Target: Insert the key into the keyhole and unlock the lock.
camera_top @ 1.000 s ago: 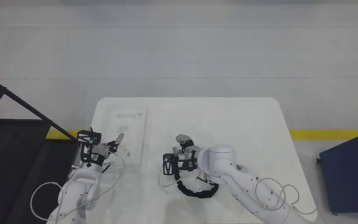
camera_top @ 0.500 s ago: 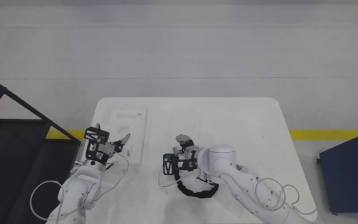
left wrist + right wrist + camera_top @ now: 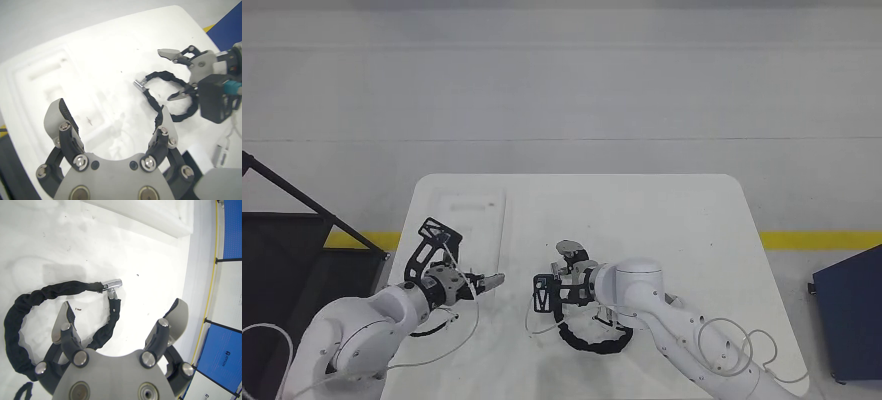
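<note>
A black fabric-sleeved chain lock (image 3: 592, 340) lies looped on the white table (image 3: 672, 215). Its chrome lock cylinder (image 3: 113, 284) joins the two ends of the sleeve (image 3: 36, 297). My right gripper (image 3: 122, 311) hovers open just above the loop, one finger (image 3: 66, 313) inside it and the cylinder a short way ahead. In the top view this right gripper (image 3: 557, 270) sits mid-table. My left gripper (image 3: 111, 115) is open and empty, facing the cylinder (image 3: 139, 85) and the right gripper (image 3: 171, 74) from the tray side. Seen from above, the left gripper (image 3: 492, 281) is left of the lock.
A white foam tray (image 3: 472, 225) with shallow recesses lies at the table's left; one recess shows a small dark mark (image 3: 88, 120). A white cable (image 3: 532, 325) hangs by the right wrist. A dark blue panel (image 3: 847, 310) stands beyond the right table edge, and a black frame (image 3: 282, 190) on the left.
My left arm has swung from the table's left edge toward the middle, its gripper turning to point at the lock. The right arm and the lock have stayed put.
</note>
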